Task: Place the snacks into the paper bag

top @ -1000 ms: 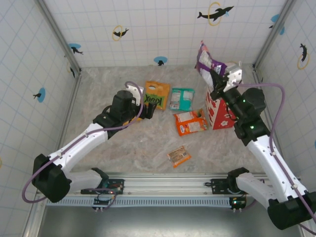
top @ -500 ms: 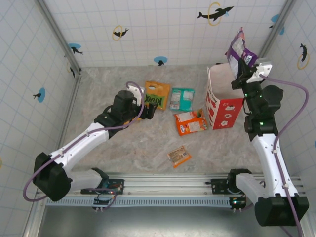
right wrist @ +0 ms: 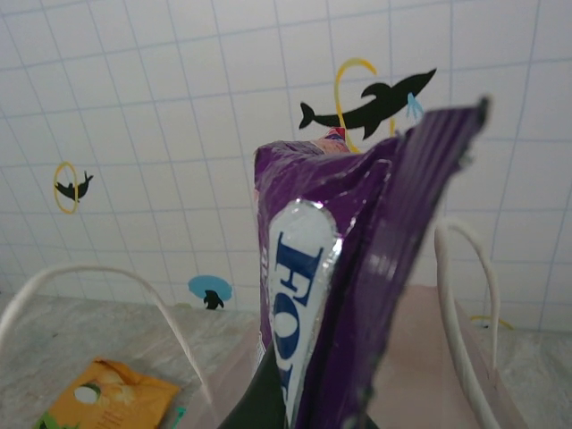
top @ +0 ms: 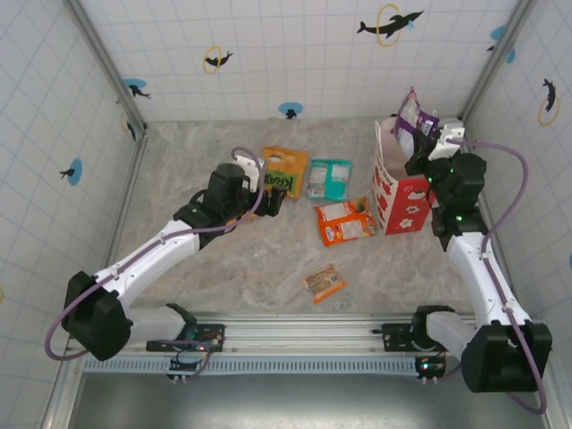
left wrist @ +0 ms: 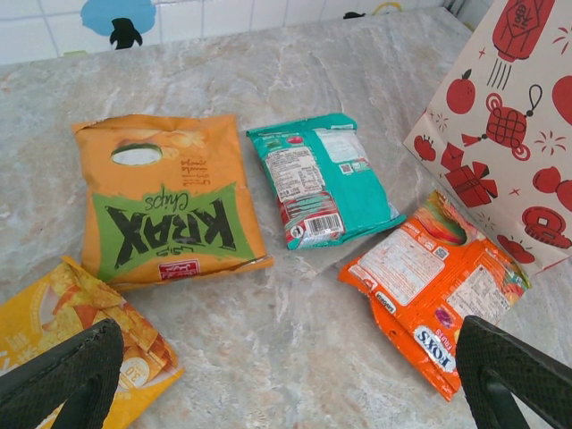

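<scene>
1. My right gripper [top: 418, 145] is clamped on the purple packet [top: 413, 114]. It holds the packet upright above the paper bag [top: 404, 201], which stands at about three o'clock on the table [top: 259, 264] in the top view.
2. In the right wrist view the packet hangs between the bag's white loop handles [right wrist: 444, 304], with the open mouth below it. I judge this to be the drop step.
3. To do it well, I want the packet's lower edge past the rim before I let the jaws part. I'd keep it centred between the loops so it cannot snag one. The bag looks light, so a nudge on its wall could tip it.
4. My left gripper [left wrist: 290, 344] hovers over the table with jaws spread wide, holding nothing.
5. Seen from the left wrist, the Krax packet [left wrist: 165, 210] lies at eleven o'clock and the teal packet [left wrist: 322, 183] at twelve. The orange packet [left wrist: 438, 277] is at two, just beside the bag. The yellow-orange packet [left wrist: 71, 331] is at nine, partly under one finger.
6. The wrapped bar [top: 323, 282] lies apart, at six o'clock of the orange packet in the top view.
</scene>
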